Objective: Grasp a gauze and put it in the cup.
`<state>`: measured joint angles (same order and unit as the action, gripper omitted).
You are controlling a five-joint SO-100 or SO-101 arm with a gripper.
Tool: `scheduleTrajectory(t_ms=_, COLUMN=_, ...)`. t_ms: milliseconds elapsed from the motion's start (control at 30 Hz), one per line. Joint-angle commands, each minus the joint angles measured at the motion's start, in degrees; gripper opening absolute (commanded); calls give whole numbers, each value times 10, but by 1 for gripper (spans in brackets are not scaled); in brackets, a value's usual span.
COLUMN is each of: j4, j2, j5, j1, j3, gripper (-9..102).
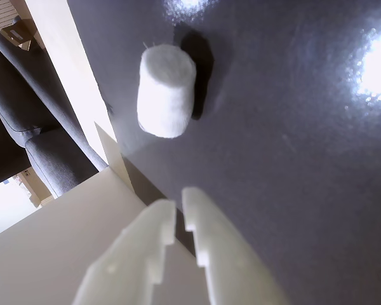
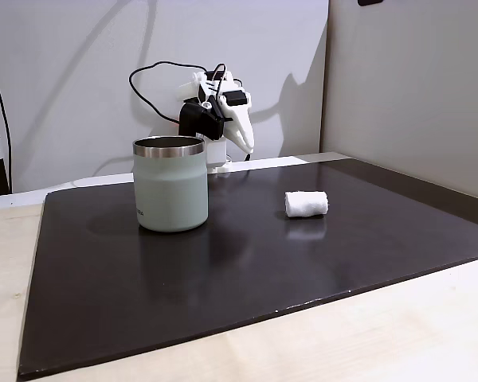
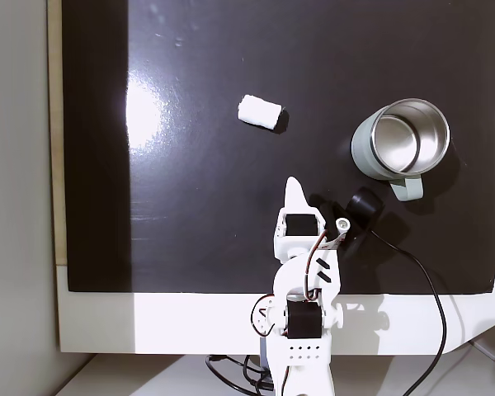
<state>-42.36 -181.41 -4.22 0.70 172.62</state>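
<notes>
Wrist view: the white two-finger hand [image 1: 179,210] enters from the lower edge, its serrated fingers nearly together with only a narrow slit between them and nothing held. Beyond the fingertips the gauze [image 1: 166,91], a short white fuzzy roll, lies on the dark glossy mat [image 1: 292,165], well apart from the hand and casting a shadow to its right. A grey upholstered seat [image 1: 44,136] is visible past the desk edge at the left.

Side fixed view: the cup [image 2: 170,183], pale green with a shiny steel rim, stands upright on the left part of the mat [image 2: 247,270]. The gauze [image 2: 306,204] lies on its side to the right of the cup, apart from it. The arm [image 2: 217,111] is folded at the far edge of the mat, with the hand [image 2: 247,147] pointing downward above the surface. The mat rests on a light wooden desk [image 2: 398,334].

Top fixed view: the arm base [image 3: 301,338] sits at the lower edge. The hand [image 3: 293,188] points toward the upper part of the picture, clear of both objects. The gauze [image 3: 260,112] lies up and left of the fingertip; the cup [image 3: 401,139], open mouth up and with a small handle on its lower side, stands at the right. A black cable [image 3: 421,289] runs from the arm toward the lower right.
</notes>
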Motion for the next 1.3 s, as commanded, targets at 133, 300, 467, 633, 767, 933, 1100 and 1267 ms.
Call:
scheduleTrajectory(t_ms=133, j4=-3, j2=-6, j5=0, j1=7, j3=-4, gripper=0)
scheduleTrajectory(t_ms=300, j4=-3, j2=-6, j5=0, j1=6, j3=-4, gripper=0)
scheduleTrajectory(t_ms=467, j4=-3, j2=-6, j5=0, j1=6, j3=-4, gripper=0)
scheduleTrajectory(t_ms=633, j4=1, j2=-7, j5=-7, j1=7, j3=-4, gripper=0)
scheduleTrajectory(t_ms=767, j4=3, j2=-7, j5=-6, j1=-7, j3=-23, gripper=0)
scheduleTrajectory(t_ms=933, j4=-9, j2=20, j5=-14, j1=-44, j3=-90, gripper=0)
scheduleTrajectory(t_ms=1100, j4=-19, j2=215, j5=-81, j1=-49, j3=-249, gripper=0)
scheduleTrajectory(t_ms=1267, j4=-62, j2=348, j5=-126, j1=-62, j3=-403, gripper=0)
